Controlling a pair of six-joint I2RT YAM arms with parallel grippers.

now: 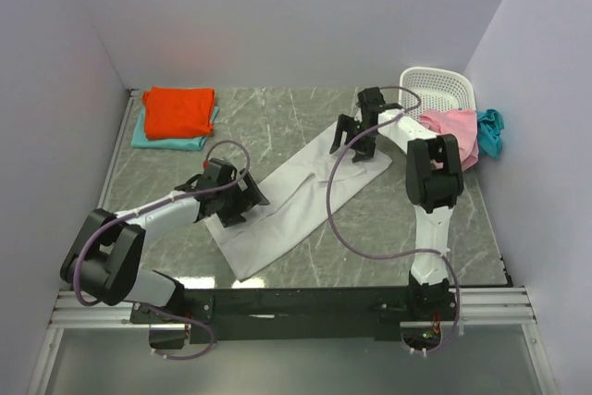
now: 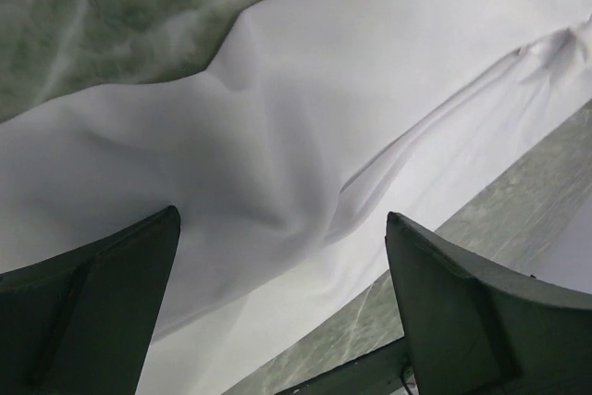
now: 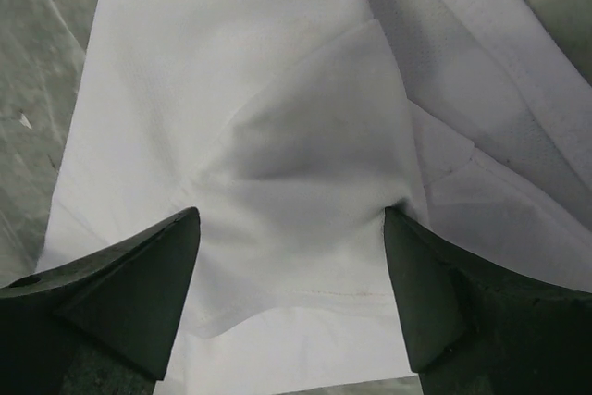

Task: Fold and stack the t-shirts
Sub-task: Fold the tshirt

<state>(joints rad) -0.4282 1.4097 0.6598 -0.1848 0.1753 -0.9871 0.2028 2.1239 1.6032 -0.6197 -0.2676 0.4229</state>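
A large white t-shirt (image 1: 287, 205) lies folded into a long strip, running diagonally across the table. My left gripper (image 1: 239, 201) hovers open over its lower left part, with white cloth (image 2: 277, 117) under the wide-apart fingers (image 2: 102, 302). My right gripper (image 1: 356, 141) stands open on the strip's upper right end. Its fingertips (image 3: 407, 265) rest against a raised fold of the cloth (image 3: 305, 164) with the hem between them. An orange-red t-shirt (image 1: 178, 110) lies folded on a pale aqua one (image 1: 162, 141) at the back left.
A white perforated basket (image 1: 439, 88) stands at the back right, with a pink shirt (image 1: 453, 129) and a teal-blue one (image 1: 490, 131) spilling out beside it. Grey walls close in three sides. A purple cable (image 1: 338, 219) loops over the table.
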